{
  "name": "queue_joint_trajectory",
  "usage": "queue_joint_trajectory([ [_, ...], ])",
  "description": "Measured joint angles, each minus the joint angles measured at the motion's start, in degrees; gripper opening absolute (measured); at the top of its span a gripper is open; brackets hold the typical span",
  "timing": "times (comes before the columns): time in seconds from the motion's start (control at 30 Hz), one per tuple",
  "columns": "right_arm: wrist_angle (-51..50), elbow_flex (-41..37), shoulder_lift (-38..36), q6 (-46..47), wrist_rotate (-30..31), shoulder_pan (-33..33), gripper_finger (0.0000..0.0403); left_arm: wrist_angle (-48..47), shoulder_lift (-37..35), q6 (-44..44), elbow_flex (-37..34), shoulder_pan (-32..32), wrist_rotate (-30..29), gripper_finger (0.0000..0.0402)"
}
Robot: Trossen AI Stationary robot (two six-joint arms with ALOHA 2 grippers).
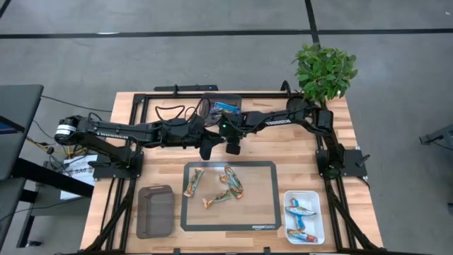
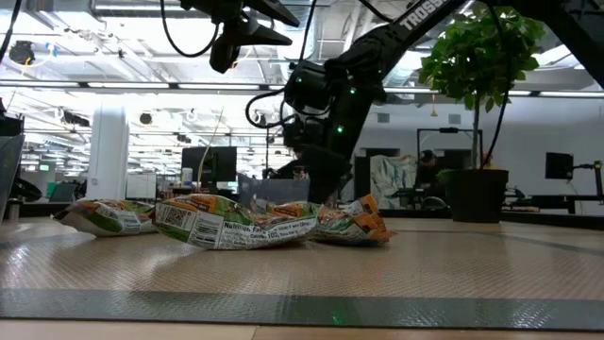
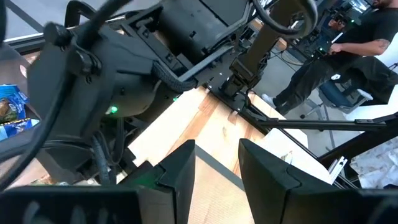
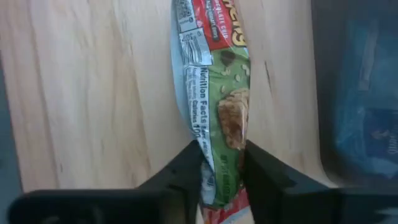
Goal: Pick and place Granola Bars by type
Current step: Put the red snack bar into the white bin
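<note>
From the high view I see several granola bars (image 1: 216,188) scattered at differing angles on the dark-framed mat (image 1: 267,212); the white tray (image 1: 316,205) holds more, the grey bin (image 1: 155,210) none. In the right wrist view, the right gripper (image 4: 222,163) clenches a green-and-red bar (image 4: 214,93), its long axis running away from the fingers. In the left wrist view, the left gripper (image 3: 216,171) is parted, holding nothing.

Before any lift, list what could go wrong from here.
The right pincer pinches the green-and-red bar near one end only, so it may swing or slip out when lifted. The open left pincer hangs close beside the right arm; moving off could bump them.
</note>
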Motion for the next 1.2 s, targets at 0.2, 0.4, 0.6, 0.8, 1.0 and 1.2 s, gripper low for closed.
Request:
queue_joint_trajectory([
  [0.2,-7.84,4.84,0.0,1.83,-4.49,0.39,0.0037,-0.04,0.0,0.14,0.0,0.0,0.33,0.0116],
  [0.4,-28.25,13.79,0.0,3.02,-16.42,0.39,0.0052,-0.15,0.0,4.33,0.0,0.0,7.23,0.0116],
  [0.6,-47.42,17.11,-4.19,3.14,-23.89,0.55,0.0051,-1.97,0.0,11.51,0.0,-0.02,18.65,0.0116],
  [0.8,-59.48,17.02,-12.16,10.43,-24.87,2.41,0.0044,-6.99,0.0,19.47,0.0,-0.04,26.1,0.0116],
  [1.0,-59.92,16.97,-20.08,30.49,-30.43,8.01,0.0047,-7.59,0.0,27.41,0.0,-0.02,28.88,0.0116],
  [1.2,-59.69,15.31,-23.72,51.35,-32.09,17.22,0.0047,-6.47,0.0,32.78,0.0,-0.02,29.03,0.0116],
])
